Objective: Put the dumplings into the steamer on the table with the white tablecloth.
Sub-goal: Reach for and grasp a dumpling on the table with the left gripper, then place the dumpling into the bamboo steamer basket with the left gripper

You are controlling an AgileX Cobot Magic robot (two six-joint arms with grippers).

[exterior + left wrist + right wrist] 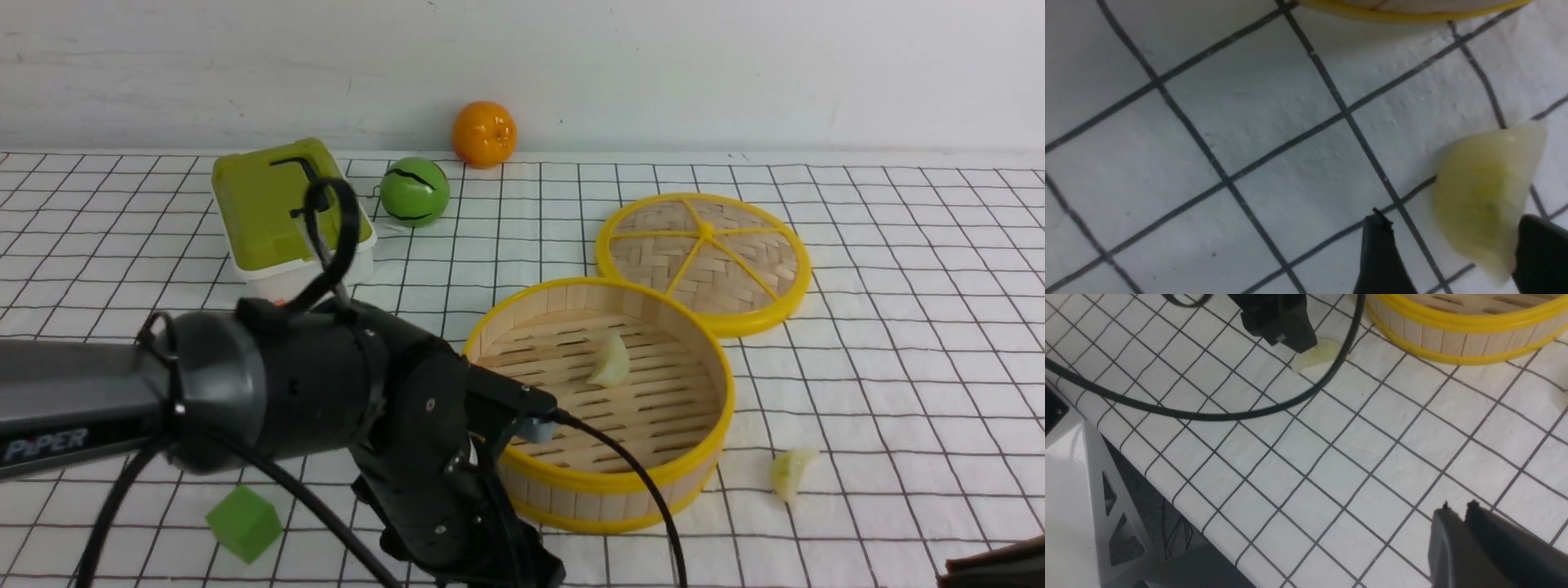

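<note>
well, the tablecloth (898, 367) is white with a thin black grid and covers the whole table up to a plain, scuffed white wall (735, 65). close up, the cloth looks slightly pebbled and a little wrinkled. in the right wrist view its near edge ends above a pale grey frame (1081, 506) with triangular cutouts, with dark floor behind it.

the steamer (596, 408) stands near the middle, and its woven lid (702, 261) lies flat on the cloth just behind it to the right. one dumpling (610, 363) rests on the slatted floor inside the steamer. a second dumpling (792, 472) lies on the cloth just right of the steamer. a third dumpling (1486, 196) lies on the cloth close to the steamer's near wall.

the left gripper (1455, 218) is down at the cloth with its fingers spread wide on either side of the third dumpling. one finger touches it and the other stands clear, so nothing is clamped. the right gripper (1457, 508) hangs over bare cloth at the near right with its fingertips almost together, holding nothing.

farther back sit a green box (286, 212), a green ball (414, 192) and an orange (484, 133) against the wall. a green cube (243, 523) lies at the near left.
</note>
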